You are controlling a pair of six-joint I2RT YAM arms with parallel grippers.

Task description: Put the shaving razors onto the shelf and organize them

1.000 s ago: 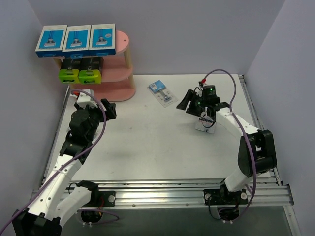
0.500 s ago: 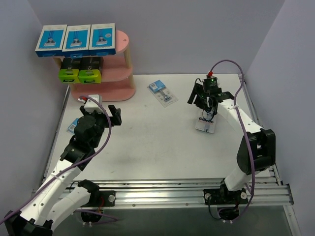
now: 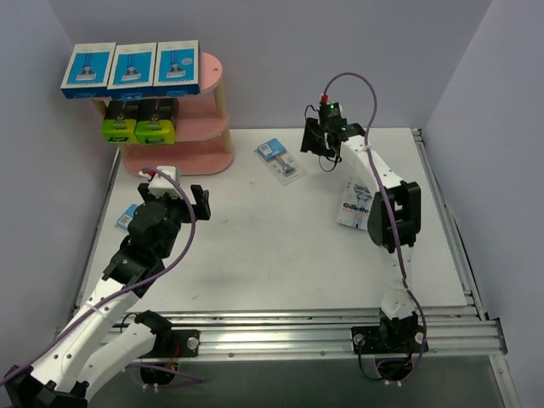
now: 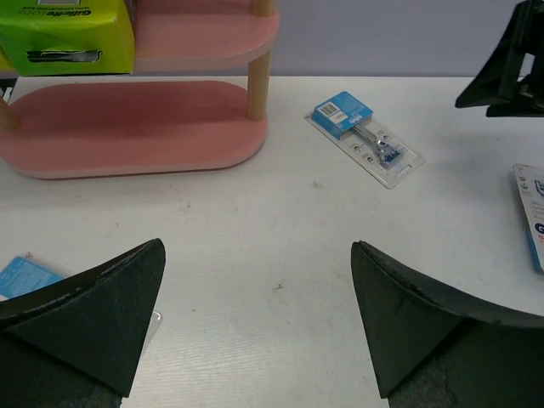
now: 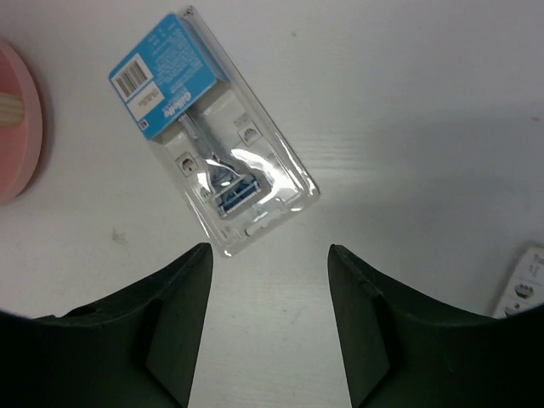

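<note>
The pink shelf (image 3: 208,157) stands at the back left. Three blue-and-white razor boxes (image 3: 132,68) line its top tier and two black boxes with lime ends (image 3: 140,121) sit on the middle tier. A clear blister pack (image 3: 280,160) lies flat on the table right of the shelf. My right gripper (image 3: 313,140) hovers just right of it, open and empty; in the right wrist view the blister pack (image 5: 208,161) lies just beyond the right gripper (image 5: 270,251). My left gripper (image 3: 183,189) stands wide open and empty in front of the shelf (image 4: 127,119), with the blister pack (image 4: 365,138) farther off.
A white razor pack (image 3: 355,204) lies flat on the right side of the table. Another blue-carded pack (image 3: 127,217) lies by the left arm, seen at the left finger (image 4: 25,274). Grey walls close in the table at the back and sides.
My right gripper has swung from above the white pack toward the back left, ending beside the clear blister pack. The left arm drew back slightly from the shelf.
</note>
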